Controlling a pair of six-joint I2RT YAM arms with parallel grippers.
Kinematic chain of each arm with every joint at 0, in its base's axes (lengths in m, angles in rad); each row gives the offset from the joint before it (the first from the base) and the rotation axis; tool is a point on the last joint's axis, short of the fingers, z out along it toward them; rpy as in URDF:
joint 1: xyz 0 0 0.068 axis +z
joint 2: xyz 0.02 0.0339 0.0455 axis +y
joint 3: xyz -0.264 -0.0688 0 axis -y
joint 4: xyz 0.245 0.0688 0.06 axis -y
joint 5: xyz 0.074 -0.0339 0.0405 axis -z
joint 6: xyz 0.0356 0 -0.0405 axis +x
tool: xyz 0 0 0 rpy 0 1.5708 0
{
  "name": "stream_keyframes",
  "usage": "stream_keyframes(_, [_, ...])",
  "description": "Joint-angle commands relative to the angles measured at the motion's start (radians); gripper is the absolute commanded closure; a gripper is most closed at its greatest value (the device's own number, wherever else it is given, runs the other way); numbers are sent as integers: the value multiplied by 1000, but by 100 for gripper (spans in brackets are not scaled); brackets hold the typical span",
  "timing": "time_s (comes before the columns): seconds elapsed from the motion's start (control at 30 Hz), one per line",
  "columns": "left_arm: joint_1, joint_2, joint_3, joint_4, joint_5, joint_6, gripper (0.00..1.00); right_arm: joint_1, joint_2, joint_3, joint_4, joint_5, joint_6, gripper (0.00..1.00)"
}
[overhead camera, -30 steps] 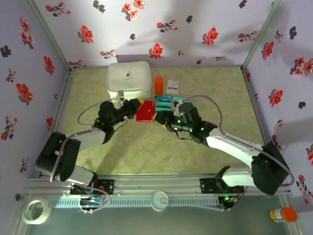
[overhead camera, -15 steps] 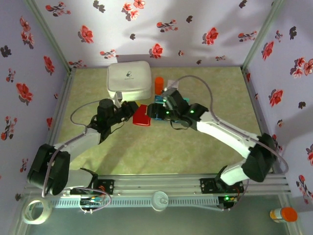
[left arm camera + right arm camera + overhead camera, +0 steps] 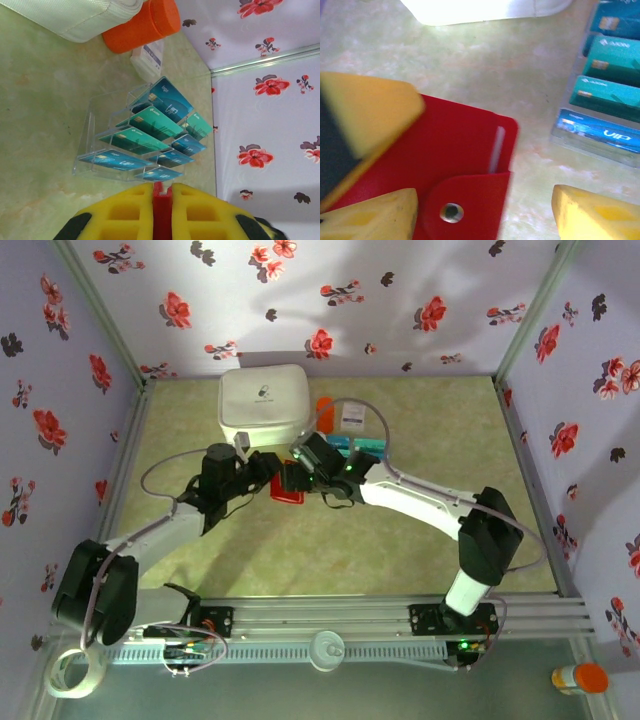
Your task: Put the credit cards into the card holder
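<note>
The card holder (image 3: 287,490) is a red wallet with a snap flap (image 3: 454,196), held well above the table's middle. My left gripper (image 3: 270,472) is shut on its edge (image 3: 161,207), the red strip pinched between the yellow fingers (image 3: 125,212). My right gripper (image 3: 485,202) is open and straddles the flap's corner, one finger (image 3: 380,215) over the red, the other (image 3: 595,215) over bare table. In the top view it (image 3: 303,462) sits right of the wallet. The credit cards (image 3: 145,137), teal and blue, stand in a clear tiered rack (image 3: 358,446) beyond the wallet (image 3: 610,65).
A large white zip case (image 3: 263,403) lies at the back left. An orange cylinder (image 3: 142,25) and a small white packet (image 3: 150,56) stand just behind the card rack. Flowered walls enclose the table (image 3: 430,420) on three sides.
My right arm has swung left, away from the card rack, and its gripper now hangs over the wallet. The left gripper has shifted the wallet slightly left and nearer.
</note>
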Motion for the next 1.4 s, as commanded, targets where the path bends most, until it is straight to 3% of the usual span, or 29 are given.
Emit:
stream_keyframes(0.0, [-9,-40,31,34,-15,-6,100,7,-18,-115,-13,78,57,32])
stream_keyframes(0.23, [-36,-51,48,40,-23,-15,100,-1,-73,-264,-51,248,147,38])
stream_keyframes(0.37, [-53,-60,49,34,-35,-12,100,-22,-171,-332,-46,252,150,38])
stream_keyframes(0.57, [-55,-66,31,46,-43,0,100,-48,-408,-441,-17,142,168,34])
stream_keyframes(0.73, [-54,-45,25,125,-40,-40,100,-72,-589,-512,101,23,182,14])
stream_keyframes(0.9, [-48,3,12,261,-36,-134,100,-73,-688,-546,209,-5,186,11])
stream_keyframes(1.13, [-49,33,-2,394,-35,-213,100,-158,-599,-642,660,-227,323,15])
stream_keyframes(1.37, [-52,58,-34,525,-43,-303,100,-187,-461,-615,832,-268,367,24])
